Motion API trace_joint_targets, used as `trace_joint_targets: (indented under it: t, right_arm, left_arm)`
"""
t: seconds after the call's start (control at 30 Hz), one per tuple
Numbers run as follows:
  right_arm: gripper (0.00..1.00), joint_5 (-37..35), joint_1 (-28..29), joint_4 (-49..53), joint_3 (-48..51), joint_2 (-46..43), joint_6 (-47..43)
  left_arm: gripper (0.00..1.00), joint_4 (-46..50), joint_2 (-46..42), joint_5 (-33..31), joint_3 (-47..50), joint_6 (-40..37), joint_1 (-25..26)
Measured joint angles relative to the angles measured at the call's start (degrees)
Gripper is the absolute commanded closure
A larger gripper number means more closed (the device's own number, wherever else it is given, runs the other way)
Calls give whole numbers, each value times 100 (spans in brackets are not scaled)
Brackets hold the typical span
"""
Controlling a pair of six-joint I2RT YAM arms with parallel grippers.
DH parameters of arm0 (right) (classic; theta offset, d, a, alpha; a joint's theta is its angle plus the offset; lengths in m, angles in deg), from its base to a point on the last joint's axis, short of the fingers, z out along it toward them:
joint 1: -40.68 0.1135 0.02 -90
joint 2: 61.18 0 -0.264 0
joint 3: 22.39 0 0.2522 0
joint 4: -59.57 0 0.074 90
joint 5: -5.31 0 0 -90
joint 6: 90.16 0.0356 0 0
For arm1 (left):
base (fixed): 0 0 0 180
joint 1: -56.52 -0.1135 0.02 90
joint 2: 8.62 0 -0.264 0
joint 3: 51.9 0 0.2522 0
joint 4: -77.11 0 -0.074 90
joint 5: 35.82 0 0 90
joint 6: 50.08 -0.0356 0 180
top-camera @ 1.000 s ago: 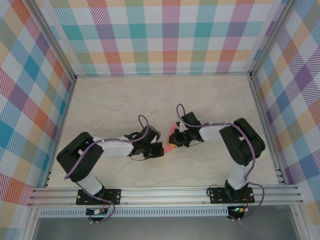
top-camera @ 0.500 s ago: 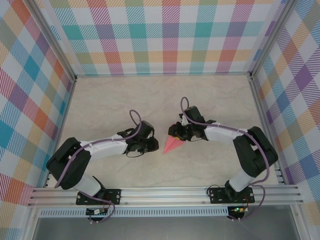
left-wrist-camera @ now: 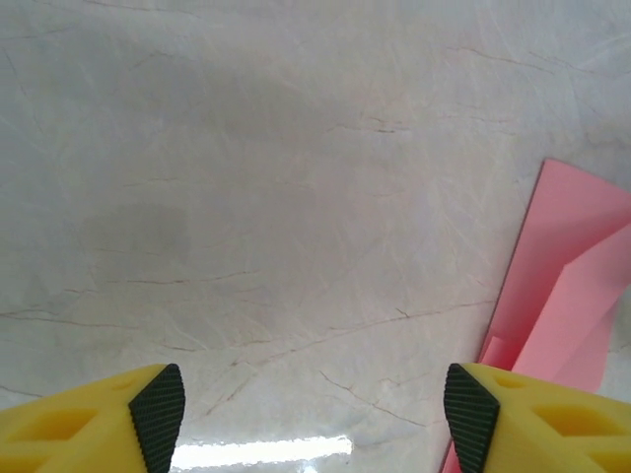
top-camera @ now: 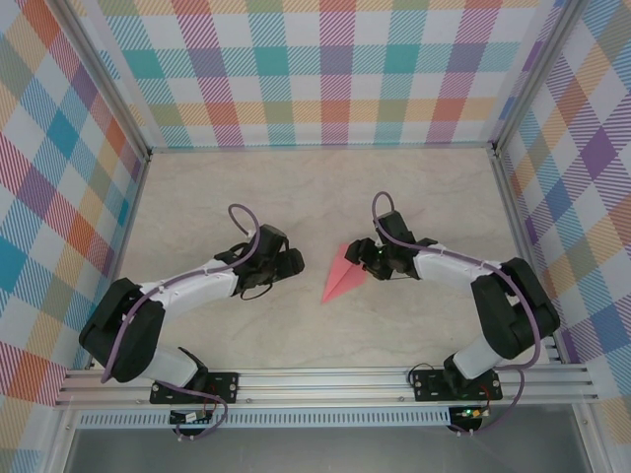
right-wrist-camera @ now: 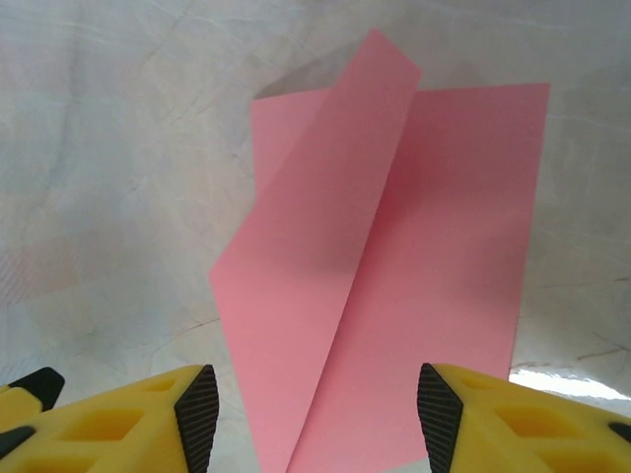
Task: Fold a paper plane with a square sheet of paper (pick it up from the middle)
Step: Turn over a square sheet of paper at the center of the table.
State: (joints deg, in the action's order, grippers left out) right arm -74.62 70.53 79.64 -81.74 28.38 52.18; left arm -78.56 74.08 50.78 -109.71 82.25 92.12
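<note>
**Partly folded plane lies loose on the table, both grippers open**

The narrow, pointed salmon-pink paper plane (top-camera: pixel 342 274) lies flat near the middle of the pale marble-patterned table (top-camera: pixel 217 197), a little toward the near edge. Its nose points to the near left corner and its broad tail to the far right. Neither arm holds it.

The left gripper (top-camera: pixel 296 262) hangs to the left of the plane, apart from it. In its wrist view the yellow, black-padded fingers (left-wrist-camera: pixel 158 419) stand wide, with only bare table between them and the plane's edge (left-wrist-camera: pixel 567 296) off to one side. The right gripper (top-camera: pixel 363 258) sits just beside the tail. Its jaws are partly spread, and in its wrist view the pink sheet (right-wrist-camera: pixel 394 256) runs down between the pads (right-wrist-camera: pixel 197 414) without being pinched.

The fold does not look finished yet. The main risk is the paper itself: one flap stands slightly proud of the other and casts a shadow, so the creases may spring open if nothing presses them. The right fingers are also close enough that a low or sideways move could catch the tail and drag or turn the light plane across the smooth surface. A raised flap could snag on a pad and unfold.
</note>
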Motion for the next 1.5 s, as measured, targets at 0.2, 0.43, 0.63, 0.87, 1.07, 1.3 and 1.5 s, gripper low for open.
trace_joint_targets:
  t: [0.2, 0.43, 0.63, 0.87, 1.07, 1.3, 1.5]
  right_arm:
    - [53, 225, 0, -232, -48, 494, 39]
    - [65, 564, 0, -553, -190, 817, -66]
    - [90, 776, 0, -874, -210, 994, -103]
    - [94, 874, -4, -1239, -120, 728, -70]
    - [93, 1547, -184, -1867, -114, 122, -11]
    - [92, 2577, -391, -2771, -144, 87, 468]
    - [91, 3110, -393, -3379, -258, 116, 946]
  left_arm:
    - [12, -42, 111, 254, 28, -13, -201]
    - [0, -63, 125, 501, 52, 7, -409]
    - [0, -63, 125, 826, 52, 13, -575]
    - [0, -365, 63, 1565, 240, 31, -1060]
    - [0, -927, -339, 2505, 476, 146, -1250]
    - [0, -2601, -584, 3668, 887, 780, -1263]
    - [10, -3803, -481, 4264, 1019, 1320, -1202]
